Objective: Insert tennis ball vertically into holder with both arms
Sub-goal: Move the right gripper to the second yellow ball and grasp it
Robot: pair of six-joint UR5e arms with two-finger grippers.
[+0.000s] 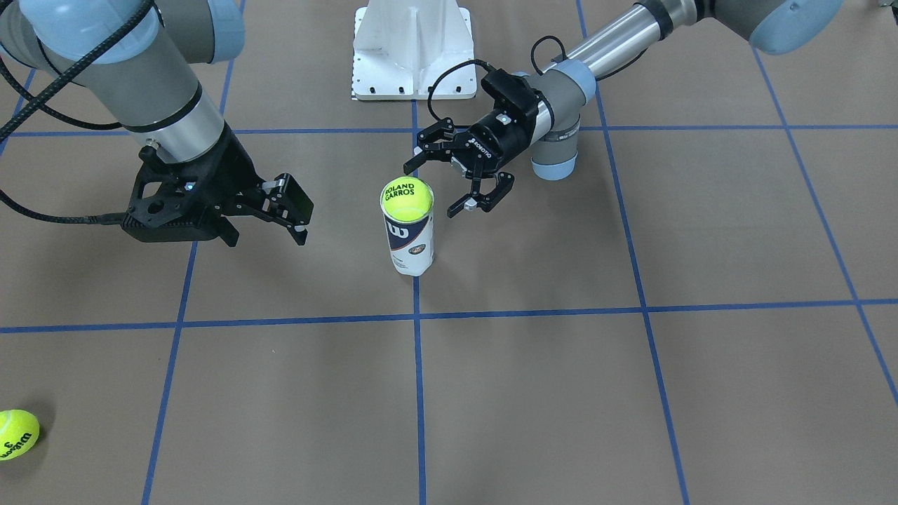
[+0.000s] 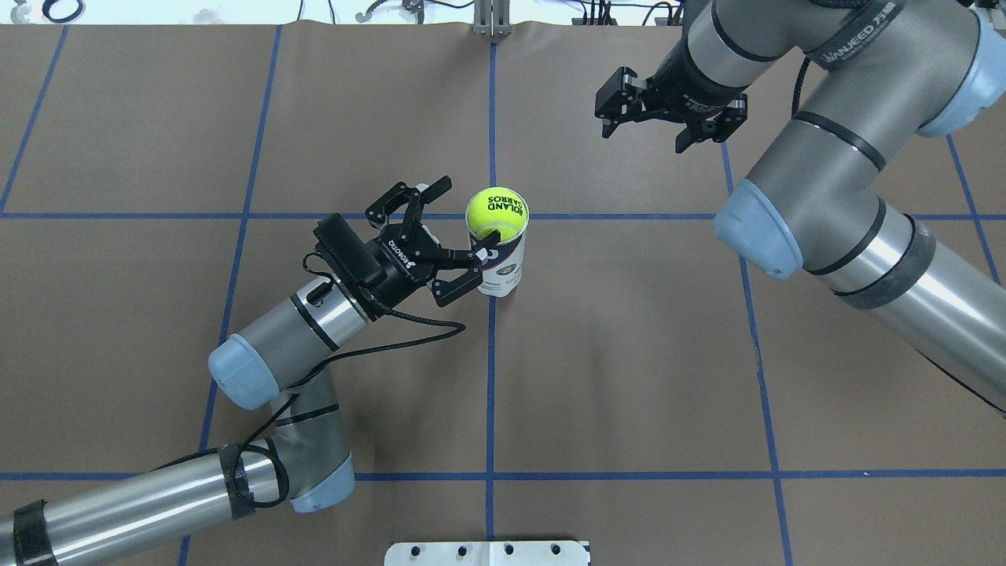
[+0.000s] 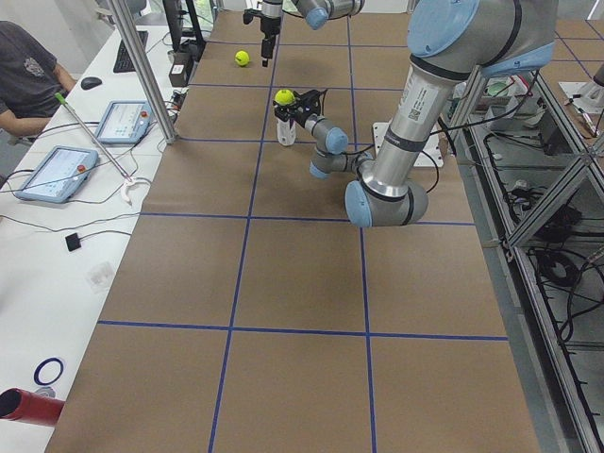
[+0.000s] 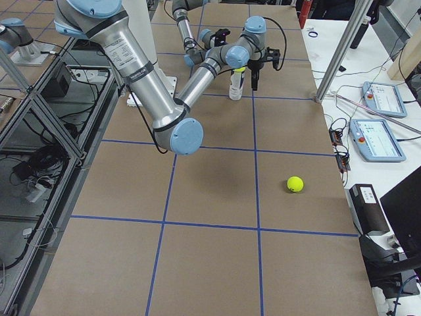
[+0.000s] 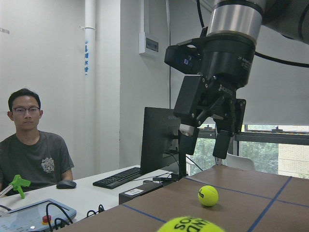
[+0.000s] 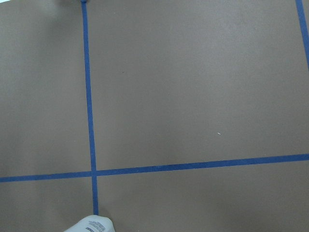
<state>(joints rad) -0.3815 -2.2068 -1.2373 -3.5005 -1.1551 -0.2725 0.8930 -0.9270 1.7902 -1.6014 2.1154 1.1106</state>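
Observation:
The holder (image 1: 411, 242) is a clear can with a navy "W" label, standing upright at the table's middle. A yellow tennis ball (image 1: 406, 198) marked "ROLAND GARROS" sits in its open mouth and sticks out at the top. My left gripper (image 1: 436, 186) is open, level with the can's top, with the can just beyond its fingertips. In the overhead view (image 2: 452, 236) one fingertip (image 2: 477, 257) is at the can's wall. My right gripper (image 2: 643, 134) is open and empty, raised and well away from the holder (image 2: 503, 267); it also shows in the left wrist view (image 5: 205, 145).
A second tennis ball (image 1: 15, 433) lies loose near the table's edge on my right side. The white pedestal base (image 1: 412, 49) stands at my side of the table. An operator (image 5: 34, 150) sits at a desk with tablets beyond the table's far side.

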